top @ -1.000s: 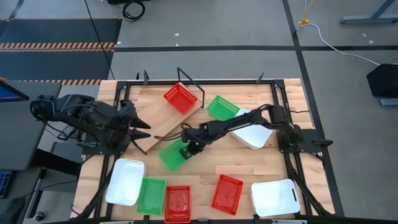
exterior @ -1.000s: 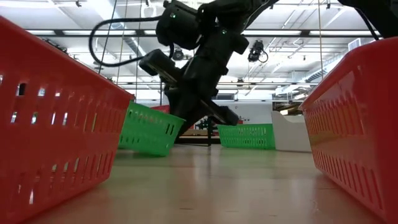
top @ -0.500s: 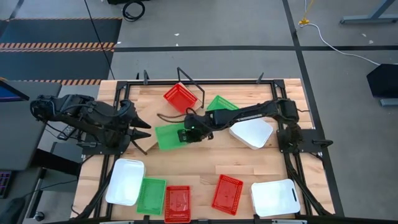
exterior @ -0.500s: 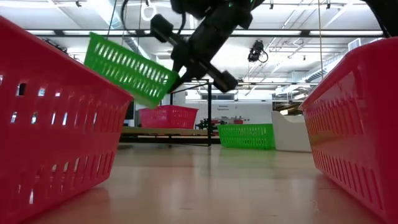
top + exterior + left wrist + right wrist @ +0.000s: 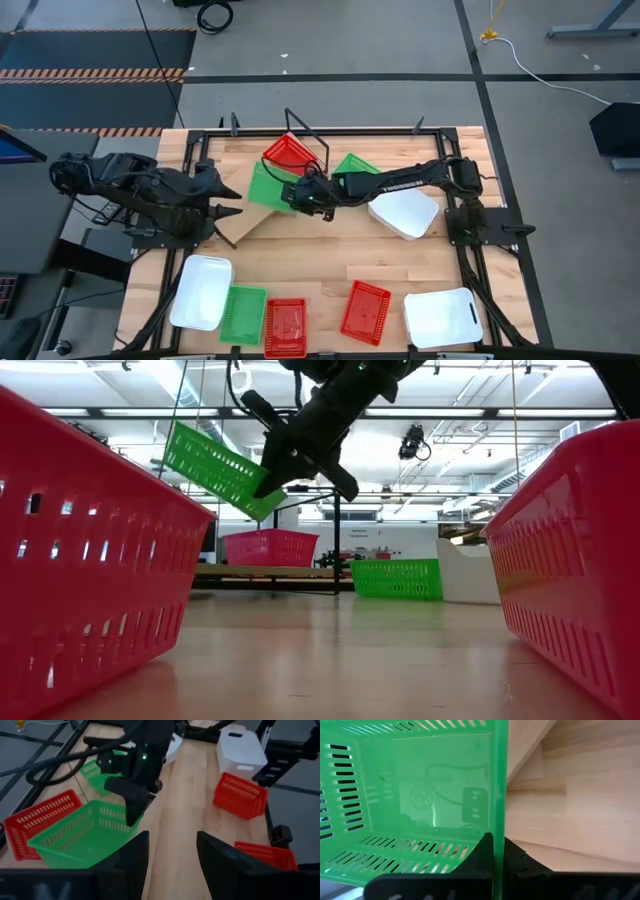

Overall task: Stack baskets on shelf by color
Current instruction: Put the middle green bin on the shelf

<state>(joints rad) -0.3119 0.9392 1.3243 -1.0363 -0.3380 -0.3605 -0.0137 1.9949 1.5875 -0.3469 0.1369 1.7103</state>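
Above shelf (image 5: 262, 210), right end effector (image 5: 290, 193) pinches green basket (image 5: 266, 187)

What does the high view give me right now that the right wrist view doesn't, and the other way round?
Only the high view shows the shelf with a red basket at its far end, the left gripper waiting beside it, and the other baskets near the table's front edge. Only the right wrist view shows the right gripper's jaws pinched on one wall of the green basket. Both show that green basket held off the table, over the wooden plank.
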